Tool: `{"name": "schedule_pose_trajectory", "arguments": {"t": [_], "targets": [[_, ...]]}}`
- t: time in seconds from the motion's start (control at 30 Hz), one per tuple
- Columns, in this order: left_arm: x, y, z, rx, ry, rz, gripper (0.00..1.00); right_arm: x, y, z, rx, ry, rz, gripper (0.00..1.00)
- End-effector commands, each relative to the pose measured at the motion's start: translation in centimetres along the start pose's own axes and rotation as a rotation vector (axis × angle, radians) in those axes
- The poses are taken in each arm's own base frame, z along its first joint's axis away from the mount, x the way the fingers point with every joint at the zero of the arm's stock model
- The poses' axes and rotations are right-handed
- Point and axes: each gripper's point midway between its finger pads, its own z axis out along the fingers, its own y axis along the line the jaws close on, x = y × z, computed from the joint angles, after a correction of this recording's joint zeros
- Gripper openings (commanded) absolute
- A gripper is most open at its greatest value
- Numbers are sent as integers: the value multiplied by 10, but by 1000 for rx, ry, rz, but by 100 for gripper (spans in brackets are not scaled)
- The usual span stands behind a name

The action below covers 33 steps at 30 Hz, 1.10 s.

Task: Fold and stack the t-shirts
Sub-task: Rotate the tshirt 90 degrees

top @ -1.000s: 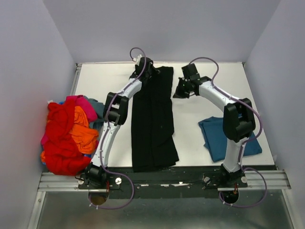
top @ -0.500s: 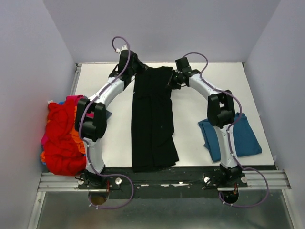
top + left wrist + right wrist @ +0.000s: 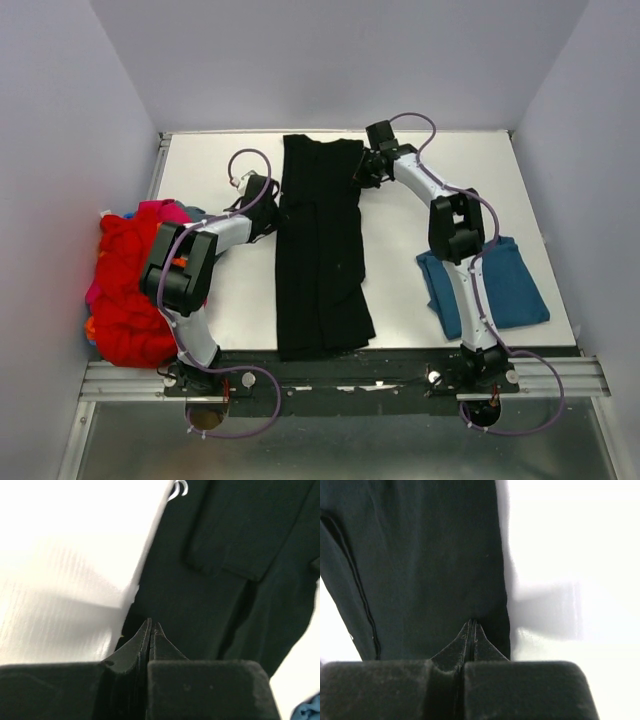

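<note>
A black t-shirt (image 3: 320, 250), folded into a long narrow strip, lies down the middle of the white table (image 3: 215, 160). It fills much of the left wrist view (image 3: 225, 540) and the right wrist view (image 3: 420, 555). My left gripper (image 3: 272, 213) is shut, its tips (image 3: 151, 625) at the shirt's left edge, with no cloth visible between the jaws. My right gripper (image 3: 360, 172) is shut, its tips (image 3: 471, 623) on the cloth just inside the shirt's right edge near the top. A folded teal-blue t-shirt (image 3: 490, 285) lies at the right.
A loose pile of red (image 3: 130, 290), orange (image 3: 178, 285) and pink (image 3: 165, 210) shirts sits at the table's left edge. Grey walls close in the back and both sides. A metal rail (image 3: 340, 378) runs along the near edge.
My left gripper has left the shirt's top left corner and swung down to the middle of its left edge. My right gripper came down to the shirt's right edge.
</note>
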Motion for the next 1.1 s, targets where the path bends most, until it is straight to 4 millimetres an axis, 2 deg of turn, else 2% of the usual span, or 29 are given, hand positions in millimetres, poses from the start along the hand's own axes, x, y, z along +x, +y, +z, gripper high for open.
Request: {"name": "schedule_pose_trajectory", "arguments": {"t": [0.0, 0.07, 0.23, 0.4, 0.53, 0.57, 0.67, 0.7, 0.8, 0.9, 1.0, 1.07], "targets": [[-17, -8, 5, 11, -72, 13, 4, -15, -29, 12, 87, -19, 27, 1], [-14, -4, 11, -8, -61, 12, 4, -25, -29, 10, 100, -36, 19, 1], [-11, -2, 17, -16, -51, 16, 4, -35, -41, 12, 139, -42, -13, 1], [-15, -1, 16, -30, -59, 27, 4, -27, -43, 12, 172, -34, -92, 1], [-26, 0, 11, -55, -99, 50, 6, -19, -36, 5, 176, -40, -156, 1], [-26, 3, 9, -73, -96, 61, 6, -21, -34, 0, 179, -60, -165, 4], [-36, 4, 4, -85, -119, 72, 6, -33, -25, -21, 154, -129, -187, 44], [-39, 4, 2, -85, -124, 73, 6, -35, -23, -28, 146, -140, -188, 52], [-45, 5, -1, -85, -133, 66, 6, -37, -13, -43, 118, -136, -180, 56], [-48, 4, -4, -78, -139, 59, 7, -30, -3, -49, 68, -105, -163, 56], [-51, 4, -8, -76, -142, 57, 7, -15, 2, -43, 16, -43, -139, 55], [-54, 5, -10, -74, -148, 58, 6, -3, -2, -35, 18, 0, -121, 54]]}}
